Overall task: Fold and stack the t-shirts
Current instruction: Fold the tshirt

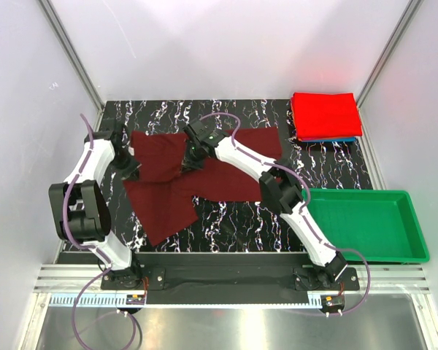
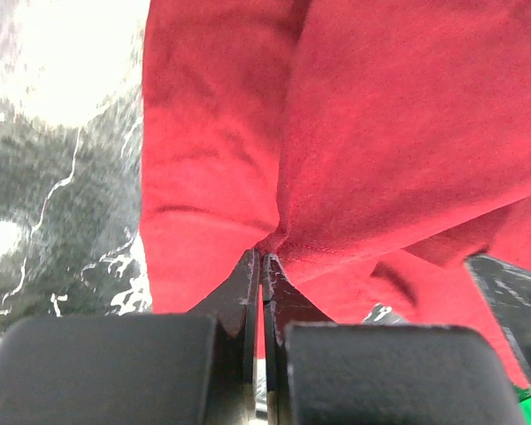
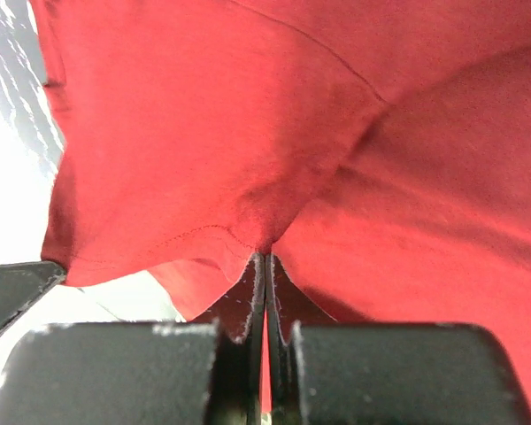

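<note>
Maroon shirt (image 1: 164,197) lies wrinkled, half spread on the table (image 1: 233,226), left gripper (image 1: 129,169) and right gripper (image 1: 191,162) each pinching its cloth tight, with folded red shirt (image 1: 325,114) and tray (image 1: 365,222) well apart.

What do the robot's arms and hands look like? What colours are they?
The left arm and right arm are white tubes joined by chunky black joints, each on a black base. A thin purple cable loops along each arm. The left hand and right hand are black, each with two flat black fingers with pale, worn-looking edges.
</note>
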